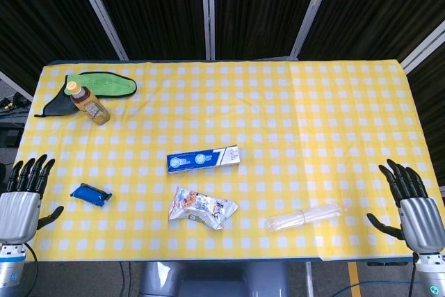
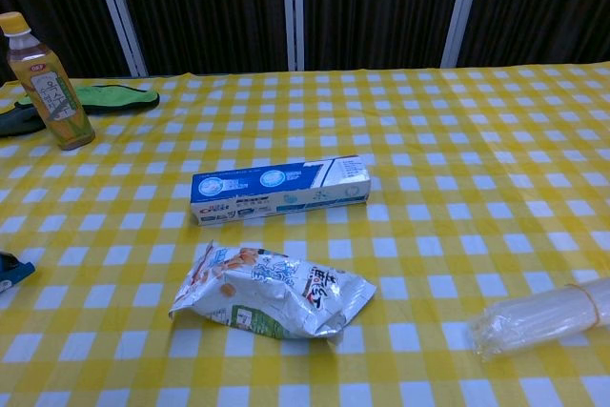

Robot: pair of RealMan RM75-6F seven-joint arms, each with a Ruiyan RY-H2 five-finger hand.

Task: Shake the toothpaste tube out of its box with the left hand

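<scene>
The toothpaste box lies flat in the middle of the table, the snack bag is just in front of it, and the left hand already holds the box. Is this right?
Not quite. The left hand holds nothing: it is open at the table's near edge, far from the toothpaste box, as the head view shows. The box does lie flat mid-table, with the snack bag just in front.

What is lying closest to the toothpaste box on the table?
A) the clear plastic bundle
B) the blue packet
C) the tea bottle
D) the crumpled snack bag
D: the crumpled snack bag lies just in front of the toothpaste box, while the tea bottle, blue packet and clear plastic bundle all sit farther off.
</scene>
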